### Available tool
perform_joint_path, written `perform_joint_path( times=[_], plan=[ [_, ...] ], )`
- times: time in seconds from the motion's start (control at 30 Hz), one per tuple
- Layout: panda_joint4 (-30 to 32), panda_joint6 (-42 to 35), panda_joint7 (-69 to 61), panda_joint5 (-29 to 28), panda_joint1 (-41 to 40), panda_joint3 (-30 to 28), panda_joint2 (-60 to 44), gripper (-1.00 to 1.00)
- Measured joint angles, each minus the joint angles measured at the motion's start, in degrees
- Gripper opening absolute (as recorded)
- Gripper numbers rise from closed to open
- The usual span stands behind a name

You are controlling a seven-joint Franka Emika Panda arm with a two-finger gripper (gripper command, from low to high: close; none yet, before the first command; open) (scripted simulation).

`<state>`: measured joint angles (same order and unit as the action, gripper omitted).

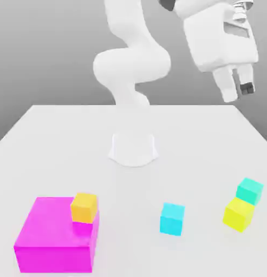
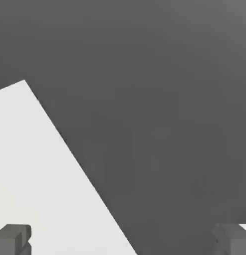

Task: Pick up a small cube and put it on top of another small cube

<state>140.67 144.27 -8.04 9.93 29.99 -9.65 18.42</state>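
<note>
A: What's the biggest thing there?

B: The table (image 1: 59,140), white, with the arm (image 1: 132,65) rising from its round base at the far middle. In the hand view a corner of the table (image 2: 35,179) shows against dark floor.

A: And the gripper?

B: The gripper (image 1: 238,89) hangs high over the table's far side, toward the exterior view's right, tilted. Its fingers are spread wide, nothing between them. In the hand view the fingertips (image 2: 12,238) sit at opposite edges, far apart.

A: Next in size?

B: A magenta block (image 1: 54,241) near the front, on the exterior view's left. An orange cube (image 1: 84,208) sits on its far right corner.

A: The small cubes?

B: A cyan cube (image 1: 172,218) lies alone on the table, right of the block. Further right, a yellow cube (image 1: 238,214) and a teal cube (image 1: 249,191) just behind it, touching or nearly so; whether the teal one rests on the yellow I cannot tell.
</note>
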Motion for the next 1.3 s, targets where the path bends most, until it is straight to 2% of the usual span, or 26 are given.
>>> perform_joint_path(
  times=[0.37,0.53,0.73,0.93,0.97,1.17,1.3],
  plan=[
    [4.8,6.8,-26.7,2.7,9.9,1.8,-14.2,0.0],
    [7.1,10.3,-36.3,0.3,13.3,3.2,-20.2,0.0],
    [9.5,14.8,-43.7,-6.8,15.5,4.1,-26.9,0.0],
    [8.0,23.0,-45.9,-5.4,14.1,6.1,-36.9,0.0],
    [7.8,24.0,-46.1,-5.1,13.8,6.5,-38.2,-1.0],
    [7.7,24.4,-46.2,-4.9,13.6,6.8,-38.9,-1.0],
    [8.5,20.5,-45.2,-6.4,14.6,5.4,-34.0,-1.0]
  ],
)
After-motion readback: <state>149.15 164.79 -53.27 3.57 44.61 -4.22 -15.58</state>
